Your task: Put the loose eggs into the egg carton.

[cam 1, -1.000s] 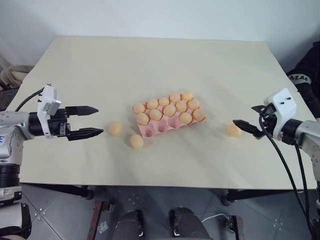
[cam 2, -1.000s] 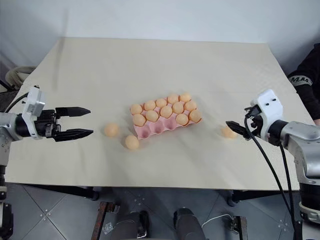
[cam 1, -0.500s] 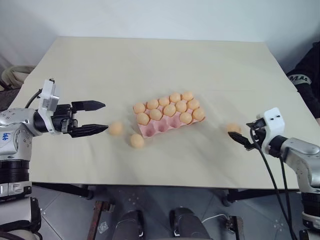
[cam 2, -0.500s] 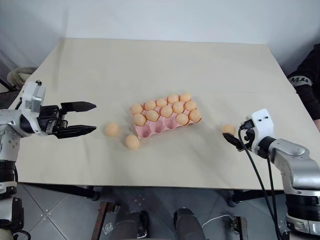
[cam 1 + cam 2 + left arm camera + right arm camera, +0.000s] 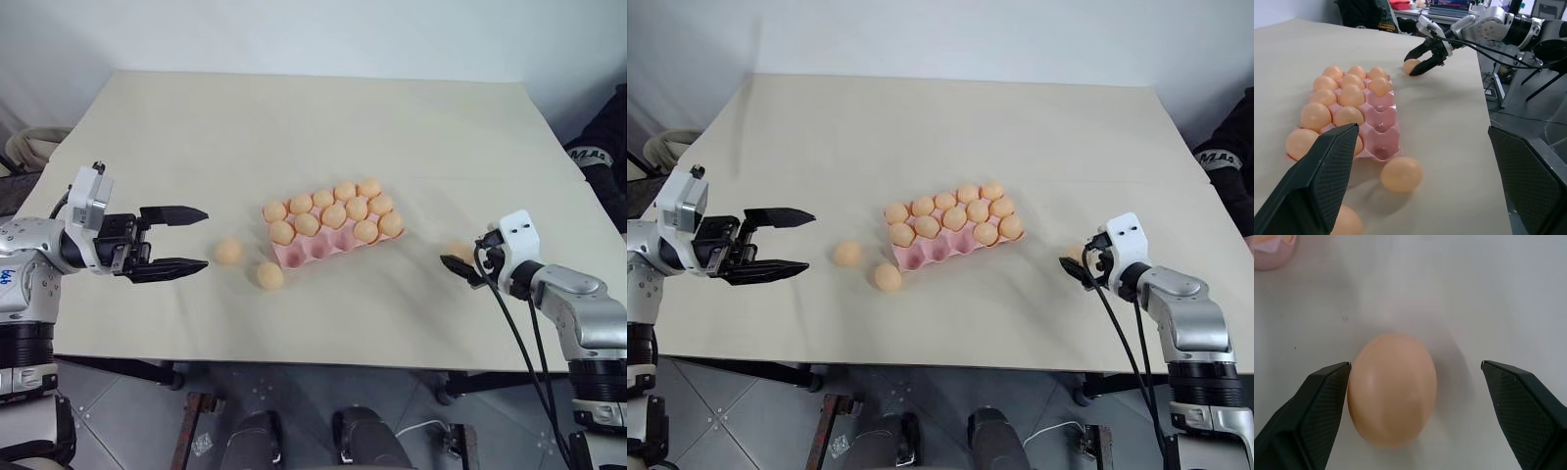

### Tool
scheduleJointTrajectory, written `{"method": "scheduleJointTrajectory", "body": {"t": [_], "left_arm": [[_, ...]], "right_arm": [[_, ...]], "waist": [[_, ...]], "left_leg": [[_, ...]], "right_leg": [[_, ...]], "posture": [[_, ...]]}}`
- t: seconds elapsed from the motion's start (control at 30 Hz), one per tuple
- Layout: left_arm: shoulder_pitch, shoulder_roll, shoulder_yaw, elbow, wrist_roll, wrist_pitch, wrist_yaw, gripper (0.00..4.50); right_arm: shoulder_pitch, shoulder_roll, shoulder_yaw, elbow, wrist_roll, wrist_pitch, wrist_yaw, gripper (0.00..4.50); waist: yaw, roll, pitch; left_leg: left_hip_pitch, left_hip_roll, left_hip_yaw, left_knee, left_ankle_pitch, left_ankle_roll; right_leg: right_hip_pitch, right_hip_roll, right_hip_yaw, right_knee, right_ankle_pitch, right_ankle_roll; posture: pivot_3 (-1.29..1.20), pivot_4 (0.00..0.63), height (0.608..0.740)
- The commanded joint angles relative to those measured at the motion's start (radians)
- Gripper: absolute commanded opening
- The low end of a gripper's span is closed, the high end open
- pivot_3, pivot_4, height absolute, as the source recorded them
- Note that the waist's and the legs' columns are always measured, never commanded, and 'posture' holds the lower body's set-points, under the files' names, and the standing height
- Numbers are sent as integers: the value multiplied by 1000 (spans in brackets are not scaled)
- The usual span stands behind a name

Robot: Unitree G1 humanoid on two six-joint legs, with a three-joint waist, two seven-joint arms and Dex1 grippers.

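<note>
While both grippers stand spread wide and hold nothing, the right gripper straddles one loose egg lying on the table; one black finger looks to touch the egg's side and the other stands apart from it. This egg is smooth, pale orange-peach, and lies on its side, its long axis running along the fingers. Ahead of the left gripper lie two more loose eggs: one just past the fingertips, another beyond it. Farther along that line sits the pink moulded egg carton, its long axis angled across the table, ten eggs in its two far rows and two in the near row, its other three cups empty.
</note>
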Motion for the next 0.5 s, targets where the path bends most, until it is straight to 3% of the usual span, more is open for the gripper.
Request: {"method": "scheduleJointTrajectory", "body": {"t": [0.03, 0.13, 0.23, 0.5], "left_arm": [[-26, 16, 4, -3, -19, -24, -73, 4500], [-33, 12, -3, 2, -16, -33, -64, 4500], [-38, 8, -9, 7, -10, -40, -53, 4500], [-52, 0, -19, 24, -1, -56, -32, 4500]], "right_arm": [[-5, 9, -18, -25, 6, -4, -12, 4445], [-3, 15, -20, -27, 4, -6, -15, 4072], [-2, 18, -21, -39, 7, -7, -11, 3192], [-20, 20, -18, -29, 5, -4, -12, 3192]], "waist": [[-2, 0, 0], [-3, 0, 0], [-2, 0, 0], [-3, 0, 0]], "left_leg": [[0, 0, 0, 0, 0, 0], [0, 0, 0, 0, 0, 0], [0, 0, 0, 0, 0, 0], [0, 0, 0, 0, 0, 0]], "right_leg": [[0, 0, 0, 0, 0, 0], [0, 0, 0, 0, 0, 0], [0, 0, 0, 0, 0, 0], [0, 0, 0, 0, 0, 0]], "posture": [[0, 150, 740], [0, 150, 740], [0, 150, 740], [0, 150, 740]]}}
